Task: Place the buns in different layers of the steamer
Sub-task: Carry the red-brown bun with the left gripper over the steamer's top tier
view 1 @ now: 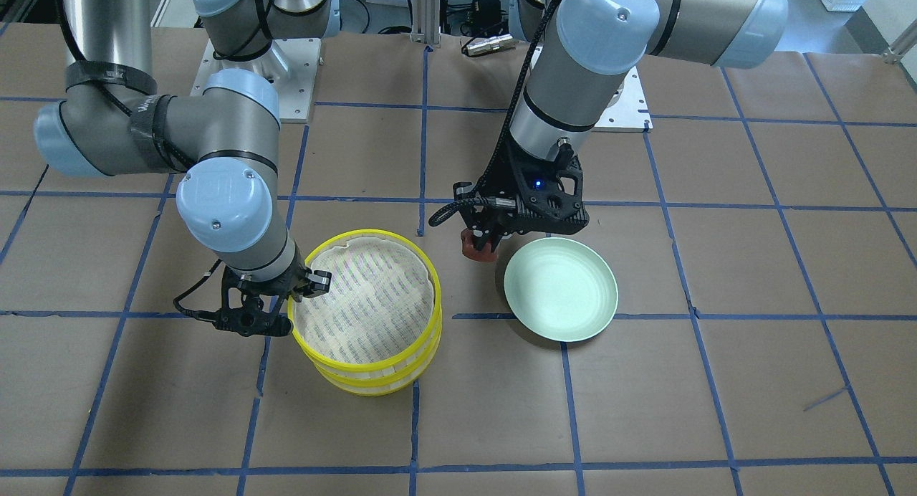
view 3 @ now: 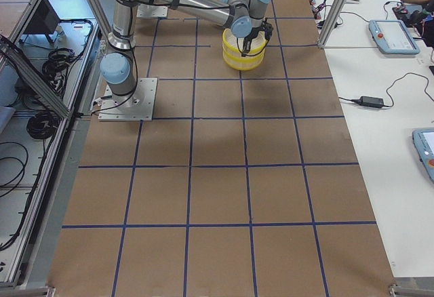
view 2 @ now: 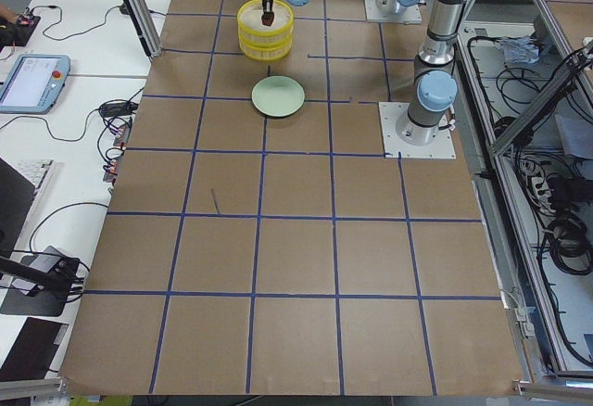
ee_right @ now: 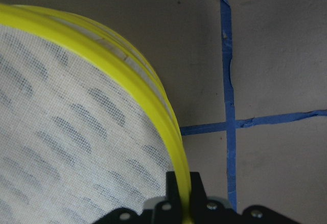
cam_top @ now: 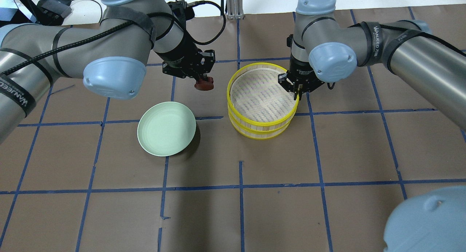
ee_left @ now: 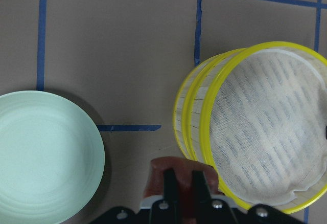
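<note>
1. The table [cam_top: 346,150] is covered in brown paper and marked with a grid of blue tape lines [cam_top: 241,186].
2. The layers of steamer [cam_top: 255,132] stand stacked near the table's middle, one yellow rim above the other. The white cloth lining of the upper layer [cam_top: 260,95] faces up.
3. The pale green plate [cam_top: 166,129] lies flat to the robot's left of the stack, apart from it.
4. The right gripper [cam_top: 297,95] is clamped on the upper layer's yellow rim, one finger inside and one outside.
5. The left gripper [cam_top: 202,81] pinches the reddish-brown bun [cam_top: 204,86] above the table, between plate and stack.
</note>
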Robot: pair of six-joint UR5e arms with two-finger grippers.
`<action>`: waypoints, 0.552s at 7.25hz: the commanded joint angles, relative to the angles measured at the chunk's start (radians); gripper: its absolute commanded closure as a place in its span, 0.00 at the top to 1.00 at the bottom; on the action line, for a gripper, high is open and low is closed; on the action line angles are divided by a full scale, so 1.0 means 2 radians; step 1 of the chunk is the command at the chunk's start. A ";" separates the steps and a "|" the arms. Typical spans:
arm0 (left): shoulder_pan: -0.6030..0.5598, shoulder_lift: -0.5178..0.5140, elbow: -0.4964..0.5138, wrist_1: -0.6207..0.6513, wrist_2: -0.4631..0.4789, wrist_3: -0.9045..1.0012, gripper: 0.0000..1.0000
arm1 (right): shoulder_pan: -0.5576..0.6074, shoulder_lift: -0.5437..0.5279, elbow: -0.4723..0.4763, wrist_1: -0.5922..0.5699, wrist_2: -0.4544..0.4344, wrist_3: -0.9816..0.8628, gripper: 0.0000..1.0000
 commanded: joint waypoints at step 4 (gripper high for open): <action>0.004 0.003 0.001 0.003 -0.006 0.013 0.14 | 0.000 0.004 0.004 0.001 0.007 0.014 0.13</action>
